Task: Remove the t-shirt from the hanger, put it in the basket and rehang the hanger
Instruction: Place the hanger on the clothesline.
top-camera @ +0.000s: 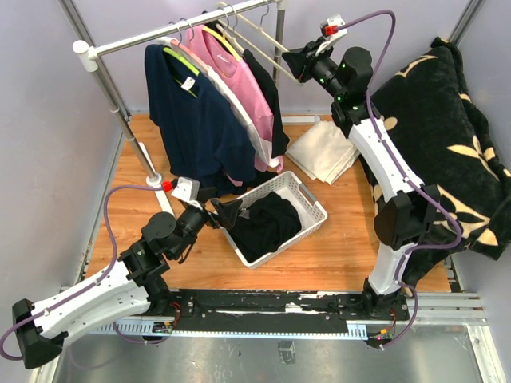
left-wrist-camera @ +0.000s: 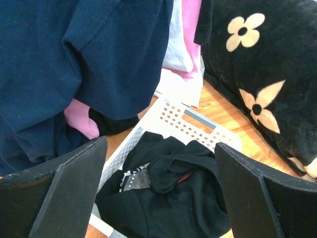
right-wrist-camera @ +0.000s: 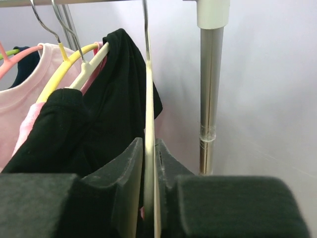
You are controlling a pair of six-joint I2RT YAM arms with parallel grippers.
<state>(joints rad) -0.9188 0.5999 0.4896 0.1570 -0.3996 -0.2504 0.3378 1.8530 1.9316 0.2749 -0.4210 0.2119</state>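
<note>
My right gripper [top-camera: 294, 62] [right-wrist-camera: 149, 148] is up at the clothes rail [top-camera: 176, 30], shut on the arm of a cream hanger [right-wrist-camera: 149, 124] [top-camera: 267, 44]. No cloth shows on that hanger. A black t-shirt [top-camera: 267, 222] [left-wrist-camera: 173, 198] lies crumpled in the white perforated basket [top-camera: 310, 199] [left-wrist-camera: 198, 126] on the floor. My left gripper [top-camera: 227, 214] [left-wrist-camera: 159, 148] hovers just over the basket's left end, open, with nothing between its fingers.
On the rail hang a navy shirt [top-camera: 192, 120], a pink shirt [top-camera: 239, 88] and a black shirt [top-camera: 271, 104] [right-wrist-camera: 99, 124]. The rail's right post [right-wrist-camera: 210, 99] stands close beside my right gripper. A folded cream cloth [top-camera: 323, 152] and a black floral blanket [top-camera: 447, 136] lie on the right.
</note>
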